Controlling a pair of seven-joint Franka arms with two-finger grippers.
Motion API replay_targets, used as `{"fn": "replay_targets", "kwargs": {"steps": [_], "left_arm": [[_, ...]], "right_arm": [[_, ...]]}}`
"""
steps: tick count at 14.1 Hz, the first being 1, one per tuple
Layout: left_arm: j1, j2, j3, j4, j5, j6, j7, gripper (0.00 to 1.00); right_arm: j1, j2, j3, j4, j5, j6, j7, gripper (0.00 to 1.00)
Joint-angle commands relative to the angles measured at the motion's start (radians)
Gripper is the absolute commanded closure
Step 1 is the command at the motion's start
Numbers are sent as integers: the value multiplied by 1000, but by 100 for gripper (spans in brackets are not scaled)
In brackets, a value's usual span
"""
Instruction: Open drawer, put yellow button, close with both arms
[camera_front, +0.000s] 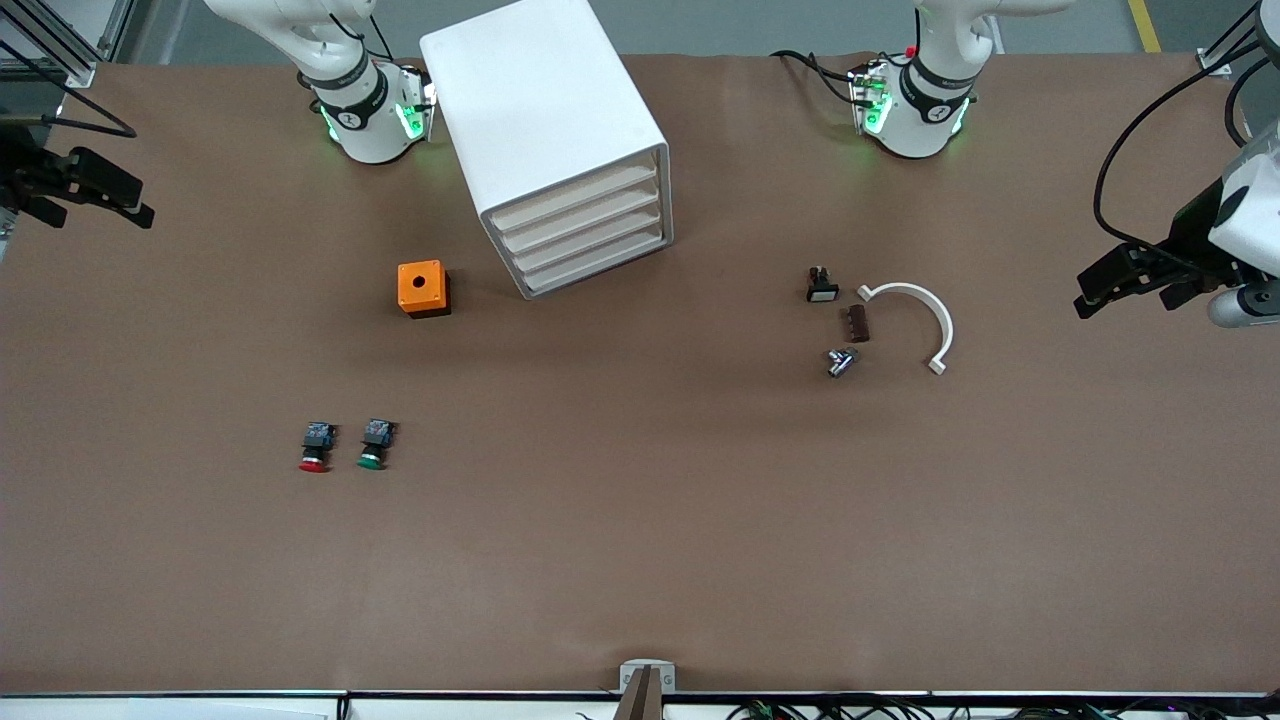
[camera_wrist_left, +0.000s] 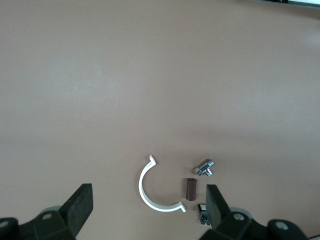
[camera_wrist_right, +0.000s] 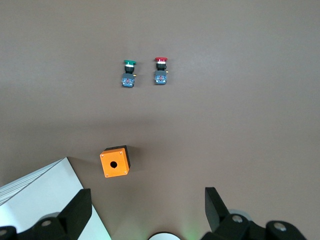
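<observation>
The white cabinet (camera_front: 545, 110) stands between the two arm bases, and its corner shows in the right wrist view (camera_wrist_right: 40, 195). Its topmost drawer (camera_front: 575, 195) is shut, flush with the three below it. The yellow button is in view. My left gripper (camera_front: 1125, 290) is up in the air over the left arm's end of the table, open and empty (camera_wrist_left: 147, 200). My right gripper (camera_front: 90, 195) is up in the air over the right arm's end, open and empty (camera_wrist_right: 147, 202).
The yellow button (camera_front: 423, 288) with a hole sits beside the cabinet. A red-capped button (camera_front: 315, 447) and a green-capped button (camera_front: 374, 444) lie nearer the front camera. A white half ring (camera_front: 920, 310), brown piece (camera_front: 857, 323), metal fitting (camera_front: 840, 361) and black switch (camera_front: 821, 285) lie toward the left arm's end.
</observation>
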Motion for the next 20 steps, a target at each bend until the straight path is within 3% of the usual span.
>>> {"fn": "replay_targets", "kwargs": {"steps": [1, 7, 12, 20], "left_arm": [[-11, 10, 0, 21, 16, 5, 12, 1], [0, 10, 3, 68, 17, -18, 9, 1], [-8, 54, 3, 133, 19, -83, 4, 1], [-13, 43, -3, 134, 21, -86, 9, 0]], "right_arm": [[-4, -33, 3, -36, 9, 27, 2, 0], [-3, -37, 3, -39, 9, 45, -5, 0], [-3, -120, -2, -163, 9, 134, -9, 0], [2, -100, -2, -94, 0, 85, -11, 0]]}}
